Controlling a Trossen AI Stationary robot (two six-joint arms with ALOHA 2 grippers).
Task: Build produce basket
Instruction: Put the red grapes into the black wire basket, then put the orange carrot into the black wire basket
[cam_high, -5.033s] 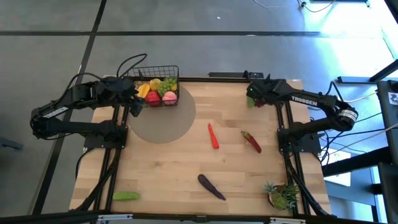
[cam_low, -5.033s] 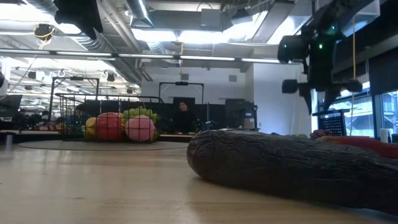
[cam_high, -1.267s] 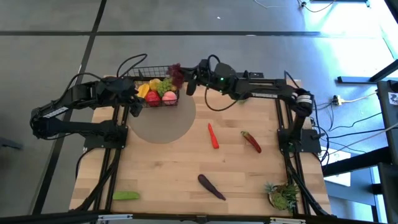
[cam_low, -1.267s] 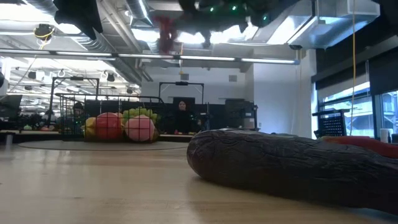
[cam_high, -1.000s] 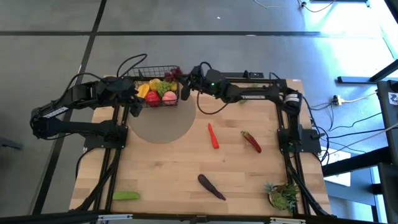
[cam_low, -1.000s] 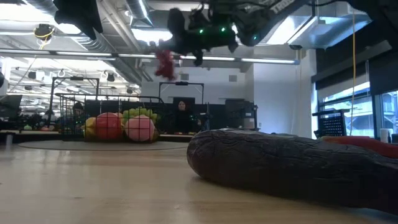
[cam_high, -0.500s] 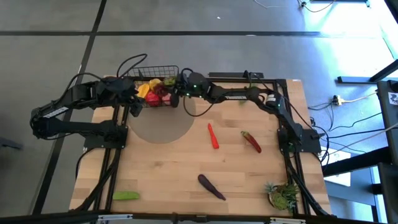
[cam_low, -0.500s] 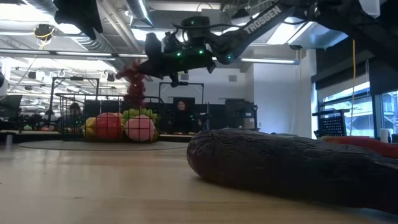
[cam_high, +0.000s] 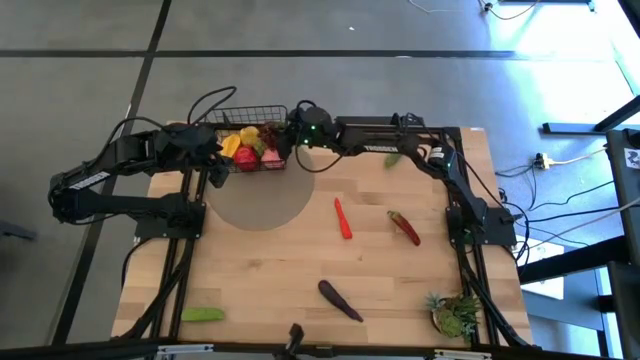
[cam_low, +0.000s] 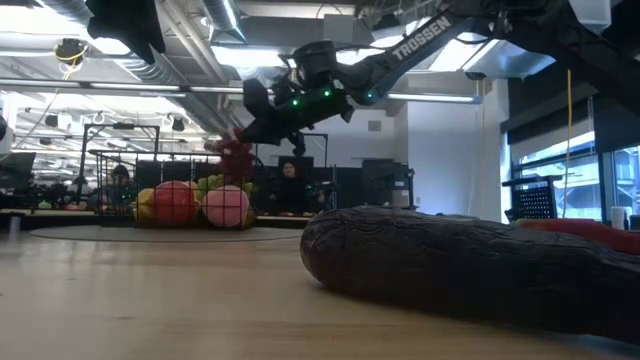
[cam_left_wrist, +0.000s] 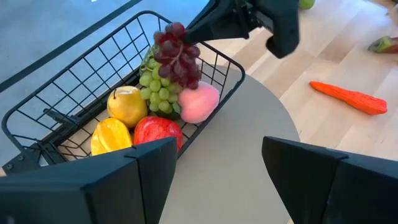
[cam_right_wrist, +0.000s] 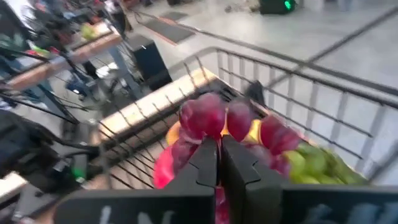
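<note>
The black wire basket (cam_high: 262, 108) stands at the table's far left on a grey round mat and holds a lemon, a mango, a red apple, a pink peach (cam_left_wrist: 198, 104) and green grapes (cam_left_wrist: 155, 93). My right gripper (cam_left_wrist: 186, 34) reaches over the basket's right end, shut on a bunch of dark red grapes (cam_left_wrist: 177, 55), which also shows in the low view (cam_low: 237, 155). The bunch hangs low over the green grapes and peach; I cannot tell if it rests on them. My left gripper (cam_high: 212, 152) is open and empty at the basket's left side. My right gripper pinches the top of the red grape bunch (cam_right_wrist: 214, 127) between its two shut fingers (cam_right_wrist: 205, 163). The fingers slant down from the table's right side. The bunch hangs below the fingertips (cam_left_wrist: 180, 65) inside the basket's rim, over the green grapes.
On the bare wood lie an orange-red chili (cam_high: 343, 218), a red chili (cam_high: 404, 227), a dark eggplant (cam_high: 340, 300) and a green cucumber (cam_high: 203, 314). A spiky potted plant (cam_high: 455, 312) stands at the near right corner. A small green thing (cam_high: 392, 158) lies under the right arm.
My right gripper has carried the red grapes toward the table's left, from the table's right side to over the basket's right end, and has gone up a little. The bunch now hangs inside the basket, just above the other fruit. The gripper has shut.
</note>
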